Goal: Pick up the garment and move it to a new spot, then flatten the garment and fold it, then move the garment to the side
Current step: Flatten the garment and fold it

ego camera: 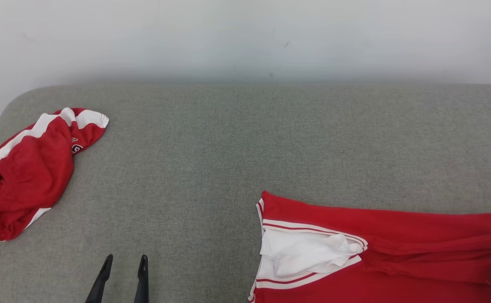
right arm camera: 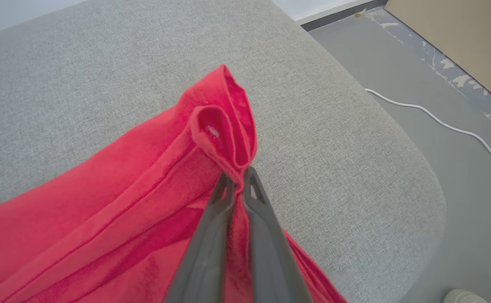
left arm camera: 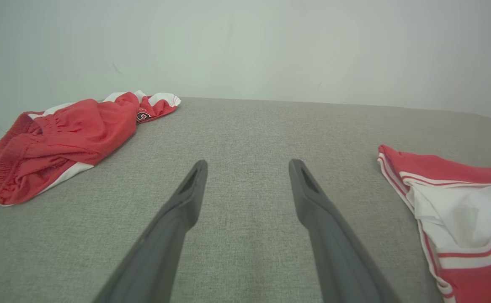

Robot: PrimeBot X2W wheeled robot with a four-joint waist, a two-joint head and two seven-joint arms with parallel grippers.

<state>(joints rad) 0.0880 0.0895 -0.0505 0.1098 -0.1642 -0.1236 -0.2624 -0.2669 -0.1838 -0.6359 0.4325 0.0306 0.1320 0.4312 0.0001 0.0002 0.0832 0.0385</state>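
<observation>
Right gripper (right arm camera: 238, 179) pinches a bunched corner of the red, white-trimmed jersey garment (right arm camera: 102, 219) at its fingertips, presumably to lift it; left gripper (ego camera: 126, 257), spread wide and empty, stands over the grey fabric cushion (ego camera: 228, 147).

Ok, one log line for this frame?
right gripper jaws shut on red-and-white fabric jersey | left gripper jaws open, empty | crumpled red shorts at left

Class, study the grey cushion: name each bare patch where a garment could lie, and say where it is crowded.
Widest: the cushion centre, between the crumpled shorts at left and the red jersey at right. A free strip runs along the back by the wall. Crowded: near right, where the right tool pinches the jersey.
</observation>
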